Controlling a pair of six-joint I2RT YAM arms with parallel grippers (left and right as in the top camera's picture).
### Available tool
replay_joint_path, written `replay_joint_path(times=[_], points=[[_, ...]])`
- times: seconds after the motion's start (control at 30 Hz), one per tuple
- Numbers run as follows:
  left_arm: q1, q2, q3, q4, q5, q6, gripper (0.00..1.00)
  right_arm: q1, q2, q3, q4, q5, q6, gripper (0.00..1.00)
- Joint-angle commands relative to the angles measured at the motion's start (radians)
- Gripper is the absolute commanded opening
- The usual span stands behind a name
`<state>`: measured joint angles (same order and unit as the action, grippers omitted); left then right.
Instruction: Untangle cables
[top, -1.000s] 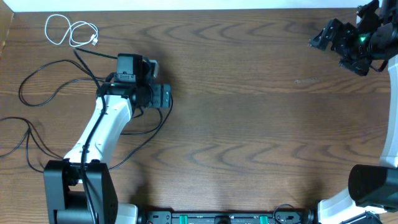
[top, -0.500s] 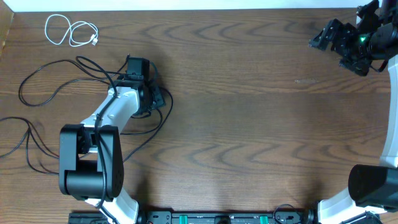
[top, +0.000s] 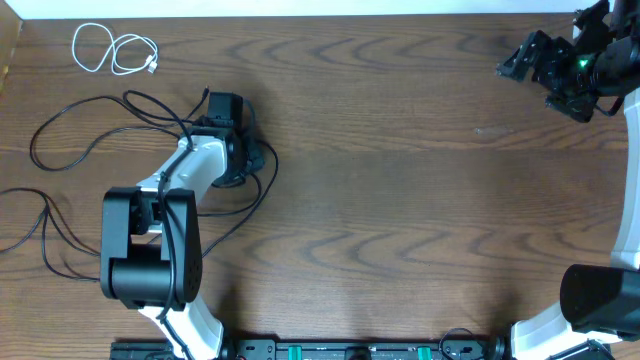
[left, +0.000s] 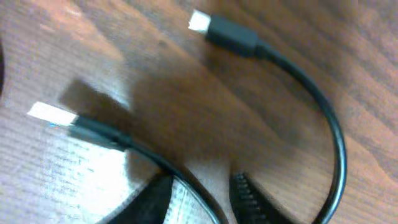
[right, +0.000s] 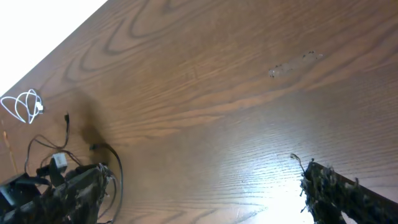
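Overhead, the left claw (top: 252, 155) sits among black cables (top: 75, 135) at 9 o'clock on the surface (top: 400, 200), and a coiled white cable (top: 115, 50) lies at 10 o'clock. In the left wrist view, its fingers (left: 152, 199) closely flank one of the black cables; whether they clamp it is unclear. In the right wrist view, the right claw (right: 205, 177) stands wide apart.

Soft, even light — left wrist view blurred, table (right: 273, 180) glaring.
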<state>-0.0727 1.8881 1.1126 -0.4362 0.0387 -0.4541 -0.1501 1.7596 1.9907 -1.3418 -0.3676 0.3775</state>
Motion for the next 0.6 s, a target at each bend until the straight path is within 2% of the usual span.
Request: replay_joint_path(times=[0.0, 0.03, 0.17, 0.33, 0.57], points=[[0.004, 0.076, -0.009, -0.006, 0.000, -0.018, 0.11, 0.008, -0.013, 0.013, -0.002, -0.005, -0.012, 0.99], [0.004, 0.079, -0.009, -0.006, 0.000, -0.018, 0.08, 0.008, -0.013, 0.013, -0.002, -0.005, -0.012, 0.99], [0.001, 0.081, -0.009, -0.006, 0.001, -0.009, 0.08, 0.008, -0.013, 0.013, -0.002, -0.005, -0.012, 0.99], [-0.004, 0.056, -0.007, -0.005, 0.010, 0.057, 0.07, 0.008, -0.013, 0.013, -0.001, -0.005, -0.012, 0.99], [-0.003, -0.057, -0.007, -0.004, 0.111, 0.056, 0.07, 0.008, -0.013, 0.013, -0.001, -0.005, -0.012, 0.99]])
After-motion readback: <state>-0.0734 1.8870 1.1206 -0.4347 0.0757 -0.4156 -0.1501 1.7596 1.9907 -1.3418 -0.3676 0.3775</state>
